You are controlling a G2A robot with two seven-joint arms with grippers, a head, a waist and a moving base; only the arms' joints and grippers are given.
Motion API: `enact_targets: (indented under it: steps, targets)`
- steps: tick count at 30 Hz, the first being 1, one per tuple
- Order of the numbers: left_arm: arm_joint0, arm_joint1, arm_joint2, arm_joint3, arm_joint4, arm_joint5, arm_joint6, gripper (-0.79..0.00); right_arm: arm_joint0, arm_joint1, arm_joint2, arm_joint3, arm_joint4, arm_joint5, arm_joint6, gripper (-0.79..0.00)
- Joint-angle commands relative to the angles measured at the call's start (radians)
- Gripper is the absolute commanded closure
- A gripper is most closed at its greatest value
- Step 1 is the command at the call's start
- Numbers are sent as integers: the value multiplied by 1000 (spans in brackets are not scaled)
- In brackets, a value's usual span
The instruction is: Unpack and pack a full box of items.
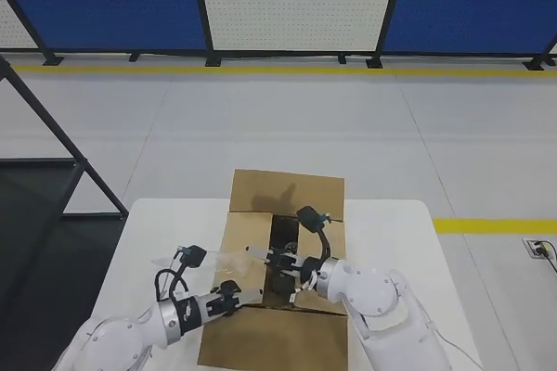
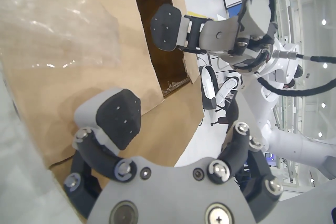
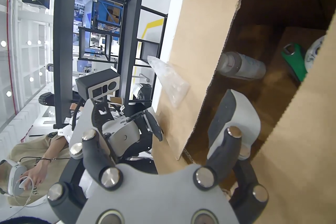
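An open cardboard box [image 1: 288, 190] stands on the white table [image 1: 148, 241]. A clear plastic bag [image 1: 221, 259] [image 2: 52, 30] [image 3: 170, 80] lies on the box's left flap. My left gripper [image 1: 234, 295] [image 2: 178, 128] is open just over that flap's near end, short of the bag, one black pad [image 2: 118, 120] close to the cardboard. My right gripper [image 1: 283, 262] [image 3: 160, 114] is open over the box mouth, one finger [image 3: 231, 109] inside the opening and the flap's edge between its jaws. Inside lie a clear bottle [image 3: 241, 66], a green item [image 3: 294, 59] and a white round thing [image 3: 315, 51].
A black metal rack [image 1: 37, 121] stands left of the table. The box's far flap and near flap [image 1: 274, 341] are folded outward. Bare table shows on both sides of the box.
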Motion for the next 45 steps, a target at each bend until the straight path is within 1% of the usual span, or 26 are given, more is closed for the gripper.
enact_targets:
  steps: [1, 4, 6, 11, 14, 22, 26, 28, 32, 34, 36, 38, 45]
  targets:
    - [2, 1, -3, -4, -1, 1, 3, -785, 16, -4, -7, 29, 51, -23, -10, -785]
    - [4, 1, -4, -7, -1, 1, 6, -785, 31, -7, -10, 49, 77, -46, -48, -785]
    - [5, 1, -4, -8, -5, 2, 9, -785, 33, -7, -9, 53, 103, -59, -50, -785]
    - [6, 1, -3, -10, -6, 0, 16, -785, 58, -7, -31, 94, 99, -31, -31, -785]
    - [14, 2, -15, -13, -19, -6, 25, -785, 76, -7, -39, 126, 106, -24, -26, -785]
    - [53, 8, -103, -60, -111, -28, 59, -785, 88, -5, -55, 151, 118, -24, -23, -785]
    - [88, 8, -185, -63, -201, -33, 137, -785, 90, -3, -60, 152, 120, -21, -18, -785]
    - [109, 8, -228, -54, -249, -22, 185, -785, 91, -2, -61, 154, 123, -20, -16, -785]
    - [135, 7, -331, 5, -375, 24, 265, -785, 91, 0, -62, 156, 128, -22, -15, -785]
    - [142, 6, -368, 40, -420, 59, 303, -785, 92, 1, -64, 157, 128, -22, -13, -785]
    - [146, 6, -395, 72, -463, 117, 326, -785, 95, 2, -67, 157, 130, -22, -10, -785]
    - [147, 13, -412, 86, -420, 173, 309, -785, 98, 2, -71, 159, 132, -21, -9, -785]
    - [147, 13, -412, 86, -420, 173, 309, -785, 104, 4, -82, 154, 134, -20, -10, -785]
